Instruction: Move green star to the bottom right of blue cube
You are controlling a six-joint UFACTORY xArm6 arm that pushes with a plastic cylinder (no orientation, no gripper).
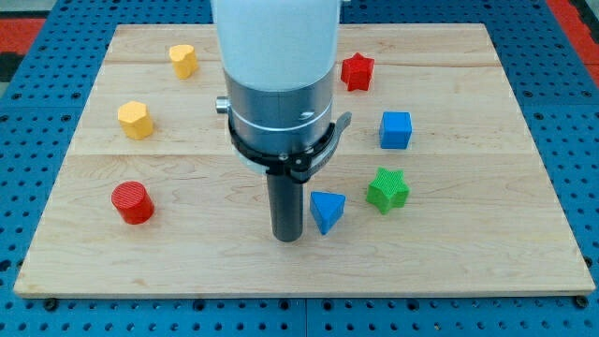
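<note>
The arm comes down from the view's top over the middle of the wooden surface (pixel 468 253), its white and metal housing hiding whatever lies behind it, and there is no claw on it to be released or clenched, only a straight dark rod. My tip (pixel 288 238) rests on the wood just to the view's left of the blue triangular block (pixel 327 210), close beside it, though I cannot tell whether the two touch. The green star (pixel 387 190) sits to the view's right of that triangle, a little apart from it, and directly below the blue cube (pixel 396 129), with a gap of bare wood between them. Up near the view's top, right of the arm, is a red star (pixel 357 71). On the view's left are two yellow blocks, one (pixel 183 60) near the top and one (pixel 135 120) lower, and below them a red cylinder (pixel 132 202).
</note>
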